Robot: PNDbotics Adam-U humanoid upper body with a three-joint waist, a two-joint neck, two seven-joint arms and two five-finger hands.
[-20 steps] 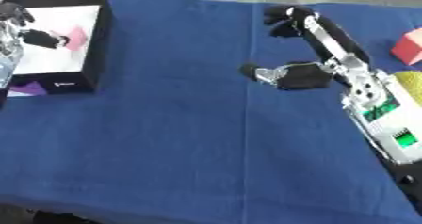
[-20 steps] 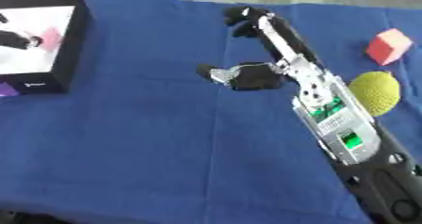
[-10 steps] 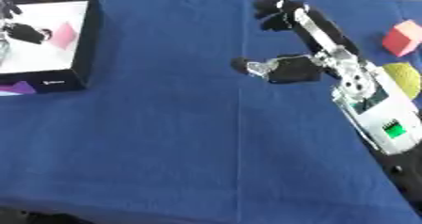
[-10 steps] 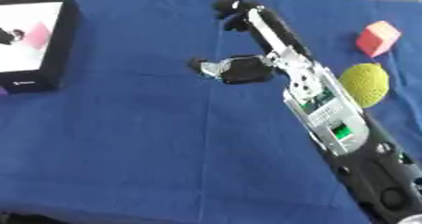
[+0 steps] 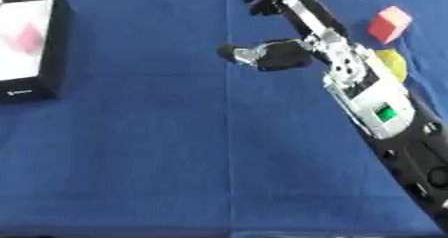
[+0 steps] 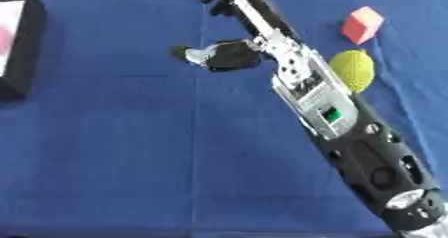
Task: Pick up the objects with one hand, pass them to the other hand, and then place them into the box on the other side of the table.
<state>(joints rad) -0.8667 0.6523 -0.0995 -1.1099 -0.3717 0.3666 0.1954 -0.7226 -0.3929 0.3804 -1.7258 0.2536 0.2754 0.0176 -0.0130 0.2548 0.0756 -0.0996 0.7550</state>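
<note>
My right hand (image 5: 308, 32) reaches over the far middle of the blue table, fingers stretched towards the far edge and thumb (image 5: 254, 54) pointing left. It is open and holds nothing. A pink cube (image 5: 389, 24) lies to the right of the hand. Close against the right side of my forearm sits a yellow-green ball (image 6: 352, 69), partly hidden in the left eye view. The black box (image 5: 58, 47) with a white inside stands at the far left, with a blurred pink thing (image 5: 26, 37) in it. My left hand shows in neither view.
A blue cloth (image 5: 157, 152) covers the whole table. My right forearm (image 5: 376, 112) crosses the right side from the lower right corner. The table's far edge runs just behind the fingertips.
The whole picture has slid left and up, so the camera has turned. My left hand, seen over the box before, has dropped out of view. The right hand stays open.
</note>
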